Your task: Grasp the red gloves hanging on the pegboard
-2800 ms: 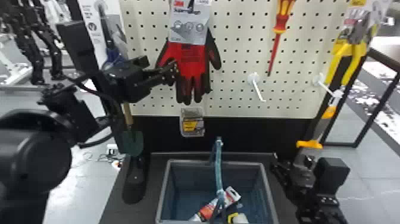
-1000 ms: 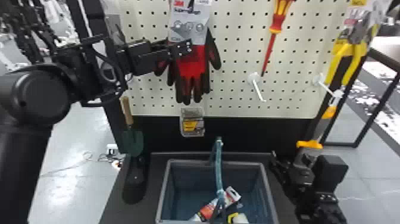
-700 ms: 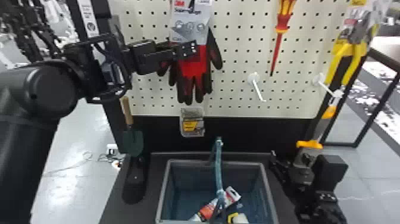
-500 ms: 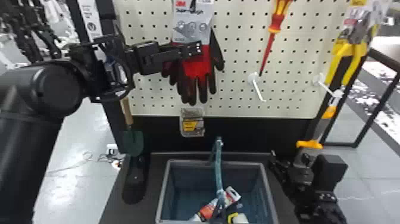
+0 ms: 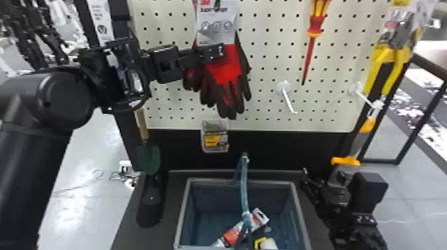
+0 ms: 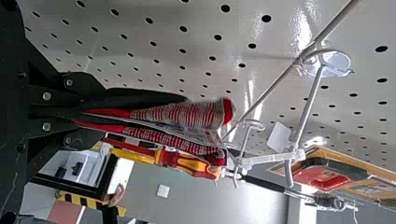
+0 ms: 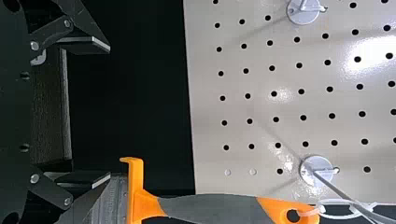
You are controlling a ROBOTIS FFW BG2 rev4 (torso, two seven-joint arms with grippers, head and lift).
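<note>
gloves (image 5: 226, 79) hang on the pegboard (image 5: 266, 50), now pinched near their top between the fingers of the left gripper (image 5: 213, 53), which has slid in from the side and closed; the grasp looks made. right gripper (image 7: 108, 112) waits low, fingers spread wide.

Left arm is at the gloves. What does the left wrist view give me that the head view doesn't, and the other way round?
The left wrist view adds the edge-on look: the left gripper has its jaws pressed on the folded red gloves, whose striped knit cuff pokes out past them. The head view adds the gloves' full hanging length, the grey bin below and the right arm parked low on the right. Both share the gloves, the pegboard and the red-and-yellow screwdriver.
</note>
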